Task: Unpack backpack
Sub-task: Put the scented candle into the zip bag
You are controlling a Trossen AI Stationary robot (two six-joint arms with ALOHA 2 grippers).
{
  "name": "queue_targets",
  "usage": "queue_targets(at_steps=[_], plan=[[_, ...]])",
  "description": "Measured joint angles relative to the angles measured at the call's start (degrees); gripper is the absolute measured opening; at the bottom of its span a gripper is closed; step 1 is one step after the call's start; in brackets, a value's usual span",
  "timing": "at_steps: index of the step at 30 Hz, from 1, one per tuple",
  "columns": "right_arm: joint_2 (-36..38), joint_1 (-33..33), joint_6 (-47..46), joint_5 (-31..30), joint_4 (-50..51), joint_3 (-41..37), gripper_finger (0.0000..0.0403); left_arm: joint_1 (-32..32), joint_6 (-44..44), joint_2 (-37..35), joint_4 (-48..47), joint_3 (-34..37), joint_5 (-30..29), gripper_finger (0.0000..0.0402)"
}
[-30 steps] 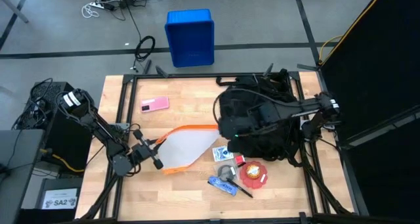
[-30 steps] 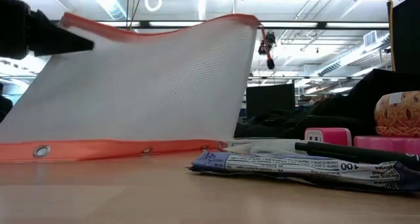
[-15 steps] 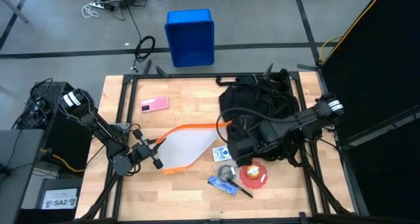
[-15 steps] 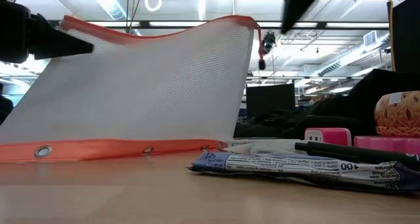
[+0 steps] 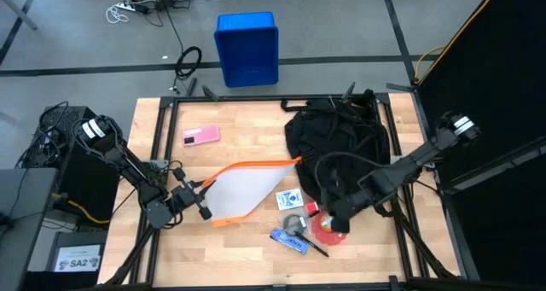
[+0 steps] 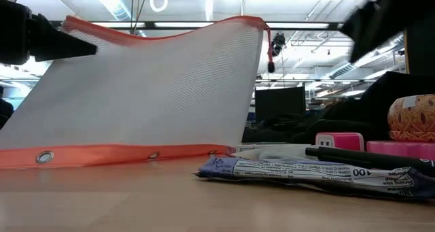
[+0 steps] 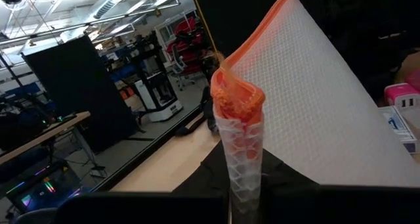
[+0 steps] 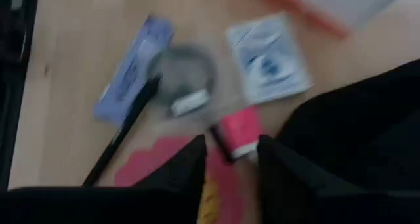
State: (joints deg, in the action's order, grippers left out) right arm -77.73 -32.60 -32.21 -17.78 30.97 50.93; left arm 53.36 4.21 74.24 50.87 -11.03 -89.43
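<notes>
1. High view: the backpack [image 5: 337, 142] is slumping in a dark heap toward the bench's [image 5: 230, 257] far right corner, straps trailing over that edge. It looks soft and floppy, likely to sag wherever it is lifted, so a seam or strap seems the surest hold. The right gripper [image 5: 334, 219] is hovering over the red round item [image 5: 331, 227] near the front edge; the left gripper [image 5: 203, 202] is pinching the corner of the mesh pouch [image 5: 243, 189] toward the left side.

2. Low view: the mesh pouch [image 6: 149, 96] is standing lifted, thin and limp. The blue packet [image 6: 306, 169] is lying flat beside it, the backpack [image 6: 401, 103] looming dark behind.

3. Left wrist view: the closed fingers are gripping the pouch's [image 7: 308, 99] bunched orange hem.

4. Right wrist view: the right gripper [image 8: 231, 159] is standing partly apart, holding nothing, above the pink box [image 8: 237, 129] and blue card [image 8: 268, 63], with backpack [image 8: 354, 132] fabric alongside.
</notes>
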Motion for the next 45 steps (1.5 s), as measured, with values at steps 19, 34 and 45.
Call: queue_targets(at_steps=[19,34,45], plan=[[-10.0,-7.9,-13.6,-3.5,-13.6,-8.3,0.0392,0.0,-1.2,0.0,0.6,0.0,1.6,0.0000],[-12.8,-7.1,-17.7,0.7,-12.7,-8.4,0.0257,0.0,-1.7,0.0,0.5,0.0,2.0,0.0000],[-6.7,-5.4,-13.1,-0.5,-13.4,-5.4,0.0258,0.0,-1.7,0.0,0.5,0.0,2.2,0.0000]])
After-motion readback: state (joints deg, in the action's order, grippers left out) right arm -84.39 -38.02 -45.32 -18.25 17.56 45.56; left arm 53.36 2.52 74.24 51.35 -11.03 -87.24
